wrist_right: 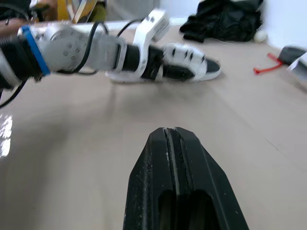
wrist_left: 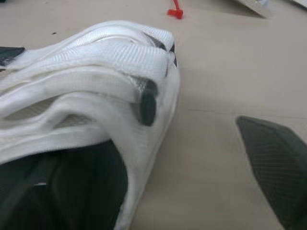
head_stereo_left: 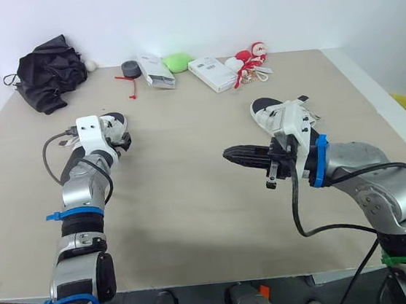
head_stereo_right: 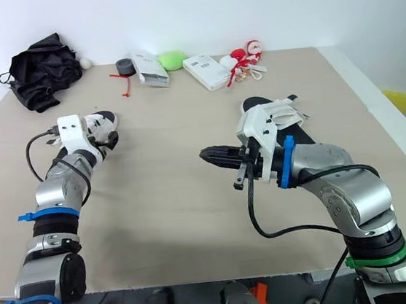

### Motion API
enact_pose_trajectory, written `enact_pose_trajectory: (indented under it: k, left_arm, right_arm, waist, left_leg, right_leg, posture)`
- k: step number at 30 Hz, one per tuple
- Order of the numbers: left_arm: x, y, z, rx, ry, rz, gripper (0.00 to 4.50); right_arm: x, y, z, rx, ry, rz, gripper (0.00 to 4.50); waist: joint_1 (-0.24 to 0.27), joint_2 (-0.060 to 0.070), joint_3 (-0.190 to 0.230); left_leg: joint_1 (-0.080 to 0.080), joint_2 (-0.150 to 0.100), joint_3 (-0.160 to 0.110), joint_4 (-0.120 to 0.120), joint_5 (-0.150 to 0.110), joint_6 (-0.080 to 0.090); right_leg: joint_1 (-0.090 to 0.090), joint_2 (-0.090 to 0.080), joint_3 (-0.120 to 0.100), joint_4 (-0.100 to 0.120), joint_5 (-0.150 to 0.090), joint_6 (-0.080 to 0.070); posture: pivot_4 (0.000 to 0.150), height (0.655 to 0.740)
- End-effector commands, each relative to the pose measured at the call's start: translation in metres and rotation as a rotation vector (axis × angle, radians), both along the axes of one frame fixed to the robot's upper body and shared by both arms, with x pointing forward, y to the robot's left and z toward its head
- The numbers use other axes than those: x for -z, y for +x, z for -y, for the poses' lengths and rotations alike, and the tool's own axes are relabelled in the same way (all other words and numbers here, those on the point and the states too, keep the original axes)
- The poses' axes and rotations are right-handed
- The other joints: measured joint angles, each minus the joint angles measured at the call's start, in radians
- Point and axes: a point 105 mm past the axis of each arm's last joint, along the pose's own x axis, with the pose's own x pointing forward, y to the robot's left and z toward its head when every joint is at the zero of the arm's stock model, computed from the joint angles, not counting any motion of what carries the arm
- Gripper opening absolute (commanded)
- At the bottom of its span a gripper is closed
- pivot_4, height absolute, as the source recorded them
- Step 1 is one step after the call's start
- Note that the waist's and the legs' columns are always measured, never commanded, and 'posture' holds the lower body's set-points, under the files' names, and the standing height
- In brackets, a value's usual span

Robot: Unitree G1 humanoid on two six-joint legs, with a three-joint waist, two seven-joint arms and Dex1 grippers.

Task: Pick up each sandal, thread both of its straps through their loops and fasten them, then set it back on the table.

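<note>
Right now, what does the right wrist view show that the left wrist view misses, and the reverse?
The right wrist view adds the shut right gripper, the whole white-and-black strapped sandal with the left gripper at it, a crumpled black cloth and a small white ball. The left wrist view adds a close look at that sandal's white webbing straps and a dark tab, with one black finger clear of its side. Both include the sandal, the thin red tie and the beige table.
</note>
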Motion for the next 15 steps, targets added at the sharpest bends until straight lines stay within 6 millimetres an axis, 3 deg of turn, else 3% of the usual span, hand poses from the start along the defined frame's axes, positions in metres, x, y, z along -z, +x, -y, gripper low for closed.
enact_pose_trajectory:
  k: [1, 5, 9, 11, 13, 15]
  left_arm:
    - [-0.009, -0.019, -0.009, -0.010, -0.005, -0.001, 4.47]
    - [-0.011, -0.039, -0.005, 0.058, 0.013, -0.032, 4.47]
    - [-0.031, -0.065, 0.000, 0.205, -0.023, 0.044, 4.47]
    - [-0.036, -0.092, 0.026, 0.455, -0.030, 0.060, 4.47]
    - [-0.038, -0.131, 0.051, 0.727, -0.072, 0.064, 4.47]
    - [-0.034, -0.154, 0.054, 0.821, -0.093, 0.070, 4.47]
  right_arm:
    - [-0.022, -0.003, 0.004, 0.003, 0.101, 0.063, 0.00]
    - [-0.025, -0.002, 0.008, 0.005, 0.144, 0.050, 0.00]
    - [-0.020, 0.001, 0.018, 0.017, 0.135, 0.025, 0.00]
    - [-0.018, 0.000, 0.023, 0.021, 0.130, 0.015, 0.00]
    - [-0.015, -0.002, 0.027, 0.022, 0.127, 0.002, 0.00]
    - [-0.005, -0.004, 0.030, 0.034, 0.097, -0.028, 0.00]
  waist:
    - [0.003, 0.000, 0.000]
    - [0.002, 0.000, 0.000]
    - [0.002, 0.000, 0.000]
    - [0.002, 0.000, 0.000]
    - [0.001, 0.000, 0.000]
    - [0.002, 0.000, 0.000]
  left_leg:
    - [0.000, 0.000, 0.000, 0.000, 0.000, 0.000]
    - [0.000, 0.000, 0.000, 0.000, 0.000, 0.000]
    - [0.001, 0.000, 0.000, 0.001, 0.001, -0.001]
    - [0.000, 0.000, 0.000, 0.001, 0.001, -0.001]
    - [0.000, 0.001, 0.001, 0.000, 0.001, -0.001]
    - [0.000, 0.001, 0.001, 0.000, 0.001, -0.001]
  right_leg:
    - [0.000, 0.000, 0.000, 0.000, 0.000, 0.000]
    - [0.000, 0.000, 0.000, 0.000, 0.000, 0.000]
    - [0.000, 0.000, 0.000, 0.001, 0.001, -0.001]
    - [0.000, 0.000, 0.000, 0.000, 0.002, -0.001]
    - [-0.001, 0.000, 0.000, 0.000, 0.001, -0.001]
    - [0.000, 0.000, 0.000, 0.000, 0.000, -0.001]
  posture:
    - [0.150, 0.7380]
    - [0.150, 0.7380]
    - [0.150, 0.7380]
    - [0.150, 0.7380]
    - [0.150, 0.7380]
    - [0.150, 0.7380]
